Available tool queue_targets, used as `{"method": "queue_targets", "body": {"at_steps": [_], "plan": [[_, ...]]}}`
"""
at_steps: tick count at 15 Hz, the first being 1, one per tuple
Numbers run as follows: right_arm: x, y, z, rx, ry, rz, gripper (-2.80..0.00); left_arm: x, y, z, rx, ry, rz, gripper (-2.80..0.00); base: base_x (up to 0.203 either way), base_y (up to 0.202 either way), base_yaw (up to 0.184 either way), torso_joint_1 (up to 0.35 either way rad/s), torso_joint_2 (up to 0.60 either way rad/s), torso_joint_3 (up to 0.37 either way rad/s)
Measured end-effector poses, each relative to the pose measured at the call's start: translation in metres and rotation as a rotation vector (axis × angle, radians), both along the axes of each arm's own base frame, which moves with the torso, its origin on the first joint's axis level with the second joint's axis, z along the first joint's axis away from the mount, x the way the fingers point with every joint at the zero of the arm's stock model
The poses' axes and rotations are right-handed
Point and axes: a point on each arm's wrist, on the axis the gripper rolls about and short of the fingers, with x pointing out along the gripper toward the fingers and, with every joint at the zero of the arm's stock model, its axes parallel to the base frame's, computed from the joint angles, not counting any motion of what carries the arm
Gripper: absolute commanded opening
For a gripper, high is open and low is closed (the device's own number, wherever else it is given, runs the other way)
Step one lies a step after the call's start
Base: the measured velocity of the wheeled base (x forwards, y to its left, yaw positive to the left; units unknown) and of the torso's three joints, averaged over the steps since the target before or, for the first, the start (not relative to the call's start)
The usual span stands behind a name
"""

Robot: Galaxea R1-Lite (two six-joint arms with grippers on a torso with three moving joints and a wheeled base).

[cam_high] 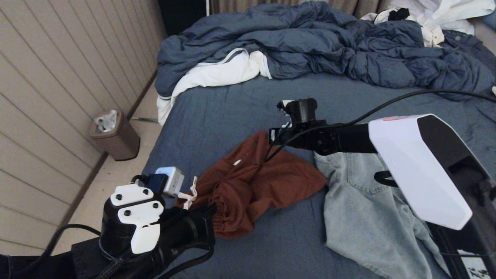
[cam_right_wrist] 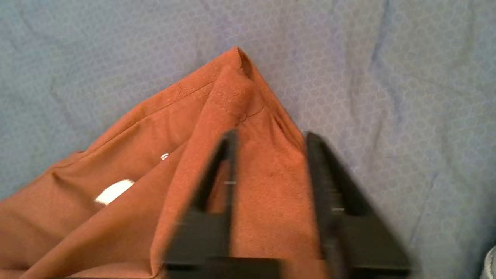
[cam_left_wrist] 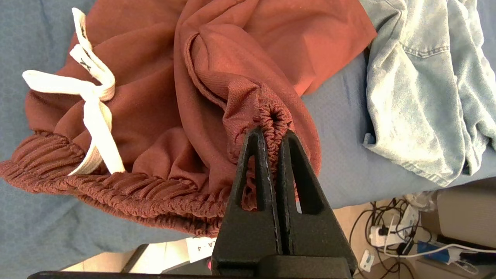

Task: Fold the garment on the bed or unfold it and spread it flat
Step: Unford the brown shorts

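The garment is a pair of rust-brown shorts [cam_high: 252, 182], lying crumpled on the bed's slate-blue sheet [cam_high: 232, 112], with a white drawstring [cam_left_wrist: 91, 97] at the waist. My left gripper [cam_left_wrist: 272, 133] is shut on the gathered elastic waistband at the near end, low at the bed's front left [cam_high: 209, 211]. My right gripper [cam_right_wrist: 271, 135] hovers over the far leg corner of the shorts [cam_right_wrist: 236, 77]. Its fingers stand apart, with the cloth lying loose between them. In the head view that gripper [cam_high: 273, 139] is at the shorts' far edge.
Light-blue denim shorts [cam_high: 368, 209] lie right beside the brown pair. A rumpled blue duvet [cam_high: 329, 42] and white linen [cam_high: 217, 73] fill the bed's far side. A brown bin [cam_high: 114, 135] stands on the floor left of the bed, near the panelled wall.
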Motion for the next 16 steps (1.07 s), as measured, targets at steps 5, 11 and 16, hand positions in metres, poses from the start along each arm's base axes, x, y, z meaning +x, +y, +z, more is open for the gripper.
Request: {"method": "queue_targets", "body": {"at_steps": [5, 11, 16], "plan": [[0.002, 0.015, -0.009, -0.007, -0.044, 0.029, 0.0, 0.004, -0.004, -0.001, -0.051, -0.011, 0.022, -2.8, 0.0, 0.0, 0.0, 0.0, 0.0, 0.0], [0.005, 0.03, -0.031, -0.017, -0.041, 0.039, 0.0, 0.006, -0.004, -0.003, -0.053, -0.011, 0.023, -2.8, 0.0, 0.0, 0.0, 0.0, 0.0, 0.0], [0.008, 0.032, -0.046, -0.041, -0.015, 0.043, -2.8, 0.007, -0.005, -0.005, -0.047, -0.006, 0.026, -2.8, 0.0, 0.0, 0.0, 0.0, 0.0, 0.0]]}}
